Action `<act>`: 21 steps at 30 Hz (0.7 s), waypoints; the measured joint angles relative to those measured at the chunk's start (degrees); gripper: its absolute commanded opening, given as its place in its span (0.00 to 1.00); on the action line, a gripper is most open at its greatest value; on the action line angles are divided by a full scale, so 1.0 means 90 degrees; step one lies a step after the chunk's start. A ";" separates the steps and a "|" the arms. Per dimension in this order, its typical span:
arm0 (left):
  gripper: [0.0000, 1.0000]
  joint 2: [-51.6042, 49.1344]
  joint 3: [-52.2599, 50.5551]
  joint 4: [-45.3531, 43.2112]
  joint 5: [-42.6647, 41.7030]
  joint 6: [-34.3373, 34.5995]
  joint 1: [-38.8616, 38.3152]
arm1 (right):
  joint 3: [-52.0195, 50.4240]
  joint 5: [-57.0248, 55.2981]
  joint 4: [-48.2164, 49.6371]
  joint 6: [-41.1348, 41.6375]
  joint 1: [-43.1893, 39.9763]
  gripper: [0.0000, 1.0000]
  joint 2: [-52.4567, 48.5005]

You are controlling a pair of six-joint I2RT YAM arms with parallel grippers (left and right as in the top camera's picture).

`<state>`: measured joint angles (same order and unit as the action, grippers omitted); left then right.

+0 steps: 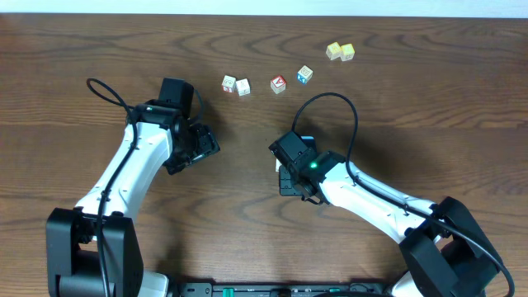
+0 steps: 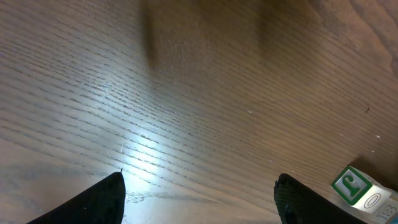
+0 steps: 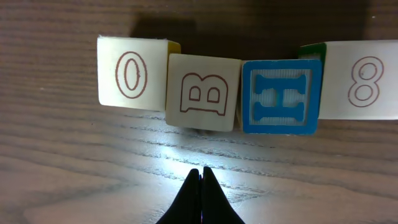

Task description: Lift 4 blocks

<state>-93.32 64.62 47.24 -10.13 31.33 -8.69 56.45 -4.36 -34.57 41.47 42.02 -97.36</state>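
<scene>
Left claw (image 2: 198, 202) released, above the tabletop (image 2: 186, 93). Right claw (image 3: 200, 186) clenched, holding nothing. Just ahead of its tips, a touching row of 4: O block (image 3: 132, 73), B block (image 3: 203, 92), blue H block (image 3: 280, 96), 8 block (image 3: 364, 79).

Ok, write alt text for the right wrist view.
Four toy blocks stand in a row on a wooden table: cream O, cream B, blue H, white 8. The shut right gripper points at them from the bottom edge.
</scene>
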 measured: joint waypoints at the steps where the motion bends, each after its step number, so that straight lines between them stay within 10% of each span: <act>1: 0.77 0.0000 0.0000 0.0000 0.0000 0.0000 0.0000 | 0.0000 -0.0010 0.0012 0.0007 0.0000 0.01 -0.0002; 21: 0.77 0.0000 0.0000 0.0000 0.0000 0.0000 0.0000 | -0.0007 -0.0090 0.0350 0.0044 -0.0002 0.01 -0.0491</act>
<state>-93.32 64.62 47.24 -10.13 31.33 -8.69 56.38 -5.17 -31.42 41.87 42.00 -101.78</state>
